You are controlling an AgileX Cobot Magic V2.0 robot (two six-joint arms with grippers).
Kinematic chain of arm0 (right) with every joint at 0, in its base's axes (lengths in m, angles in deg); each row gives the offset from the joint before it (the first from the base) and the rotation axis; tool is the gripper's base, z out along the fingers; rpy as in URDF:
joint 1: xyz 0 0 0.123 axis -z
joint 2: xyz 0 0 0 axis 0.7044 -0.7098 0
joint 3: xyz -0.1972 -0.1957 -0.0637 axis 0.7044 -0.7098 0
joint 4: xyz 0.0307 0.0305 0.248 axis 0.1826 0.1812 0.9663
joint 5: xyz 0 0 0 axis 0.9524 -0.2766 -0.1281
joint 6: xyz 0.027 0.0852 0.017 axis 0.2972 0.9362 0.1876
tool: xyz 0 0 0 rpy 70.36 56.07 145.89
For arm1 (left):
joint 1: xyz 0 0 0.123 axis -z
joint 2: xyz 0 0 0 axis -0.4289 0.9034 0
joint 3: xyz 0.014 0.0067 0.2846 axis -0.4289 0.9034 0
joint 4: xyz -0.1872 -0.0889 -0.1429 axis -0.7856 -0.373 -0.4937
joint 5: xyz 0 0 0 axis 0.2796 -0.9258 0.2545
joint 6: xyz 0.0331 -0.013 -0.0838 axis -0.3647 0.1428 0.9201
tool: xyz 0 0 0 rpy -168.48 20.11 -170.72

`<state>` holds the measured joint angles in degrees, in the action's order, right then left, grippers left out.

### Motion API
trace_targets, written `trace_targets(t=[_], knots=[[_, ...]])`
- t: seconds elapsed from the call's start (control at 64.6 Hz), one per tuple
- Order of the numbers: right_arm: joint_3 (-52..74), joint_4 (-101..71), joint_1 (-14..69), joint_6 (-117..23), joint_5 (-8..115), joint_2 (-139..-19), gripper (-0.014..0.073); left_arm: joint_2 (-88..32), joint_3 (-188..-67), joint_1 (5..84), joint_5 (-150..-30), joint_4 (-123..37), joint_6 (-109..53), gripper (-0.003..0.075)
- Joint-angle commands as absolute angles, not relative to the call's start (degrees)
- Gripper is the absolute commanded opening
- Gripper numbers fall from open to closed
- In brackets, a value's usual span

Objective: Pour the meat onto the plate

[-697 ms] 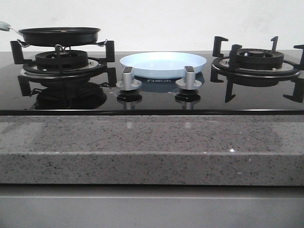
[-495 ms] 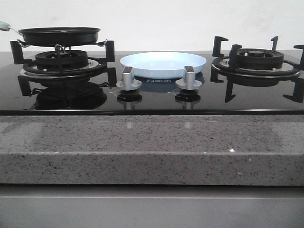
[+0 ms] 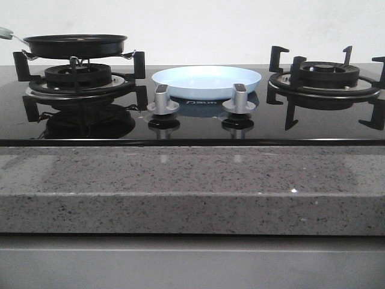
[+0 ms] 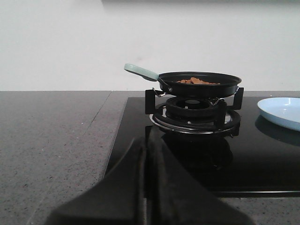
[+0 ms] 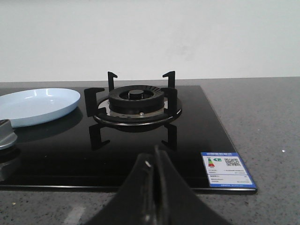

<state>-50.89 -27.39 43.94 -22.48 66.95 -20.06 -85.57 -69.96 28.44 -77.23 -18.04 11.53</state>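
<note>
The pale-blue plate (image 3: 206, 82) is seen in the front view at the middle of the black glass hob (image 3: 192, 123), just behind the two silver knobs (image 3: 163, 101), between the left burner (image 3: 79, 77) and the right burner (image 3: 325, 75). The black frying pan (image 3: 75, 44) is set on the left burner's grate, to the left of the plate; from the front only its side wall is shown. The meat (image 4: 197, 81) is revealed only by the left wrist view, as an orange-brown heap inside the pan, whose pale-green handle (image 4: 140, 71) points away from the plate. The left gripper (image 4: 147, 154) is shown with its dark fingers pressed together, well short of the pan, holding nothing. The right gripper (image 5: 153, 168) is likewise pressed together and holds nothing, near the hob's front edge. Only in the right wrist view is a blue-bordered energy label (image 5: 227, 170) with a QR code visible, at the hob's corner beside the speckled grey counter (image 5: 262, 126); its text is too small to be read. Faint lettering in front of the plate cannot be read.
</note>
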Motion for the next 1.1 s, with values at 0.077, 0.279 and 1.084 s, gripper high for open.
trace_targets(t=[0.077, 0.279, 1.084], knots=[[-50.62, -28.11, 44.07, -22.72, 73.87, -19.1, -0.0115, -86.47, -69.54, 28.93, -72.43, -18.05, 11.91, -0.002], [-49.47, -27.4, 44.07, -22.72, 76.54, -19.12, -0.0115, -86.47, -70.58, 28.93, -67.62, -20.13, 12.25, -0.002], [-14.14, -27.39, 44.07, -22.79, 42.83, -47.08, -0.0115, -60.05, -109.03, 28.93, -103.04, -23.82, 12.25, -0.002]])
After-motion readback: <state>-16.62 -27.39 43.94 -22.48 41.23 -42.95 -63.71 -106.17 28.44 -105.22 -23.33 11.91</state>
